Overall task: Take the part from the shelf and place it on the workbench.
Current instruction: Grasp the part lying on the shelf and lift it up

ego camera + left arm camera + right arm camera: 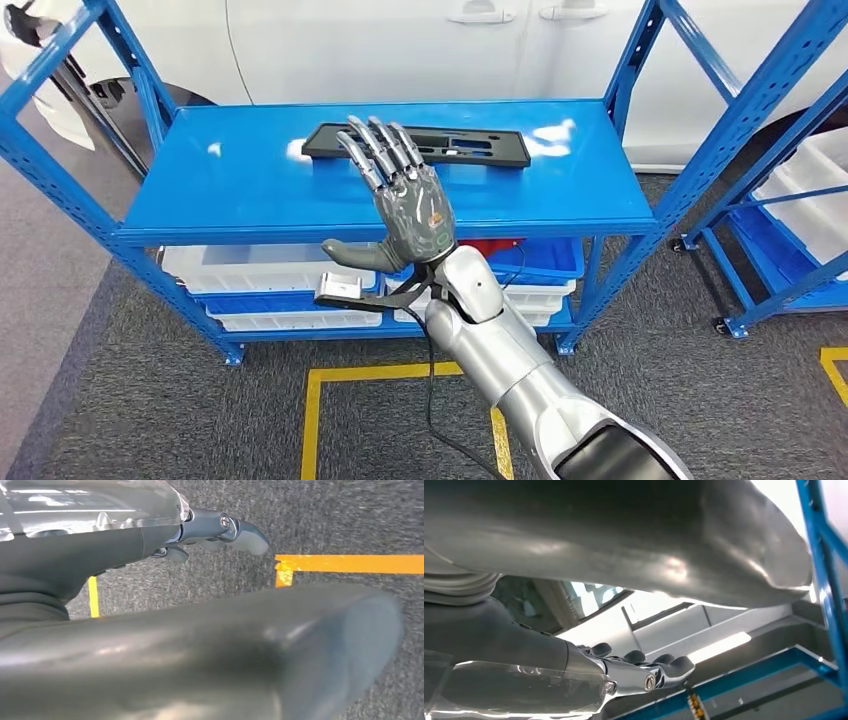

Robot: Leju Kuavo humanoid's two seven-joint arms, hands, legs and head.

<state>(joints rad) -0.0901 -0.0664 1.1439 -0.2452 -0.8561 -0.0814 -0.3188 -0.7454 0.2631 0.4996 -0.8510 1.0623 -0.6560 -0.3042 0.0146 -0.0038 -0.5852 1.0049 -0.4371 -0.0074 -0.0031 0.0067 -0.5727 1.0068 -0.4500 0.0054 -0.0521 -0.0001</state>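
Note:
A long flat black part [470,148] lies on the top board of the blue shelf [250,180], towards its back. My right hand [405,200] is raised in front of the shelf with its fingers spread and pointing up; its fingertips overlap the part's left half in the head view, and it holds nothing. The right wrist view has the same hand [624,540] with its dark fingers [659,672] stretched out and nothing in them. My left hand [190,640] hangs over the grey floor, fingers [220,527] extended, and holds nothing.
White bins and blue trays [260,270] fill the lower shelf levels. A second blue rack [790,220] with white bins stands at the right. A white car [400,40] is behind the shelf. Yellow tape [330,380] marks the grey carpet.

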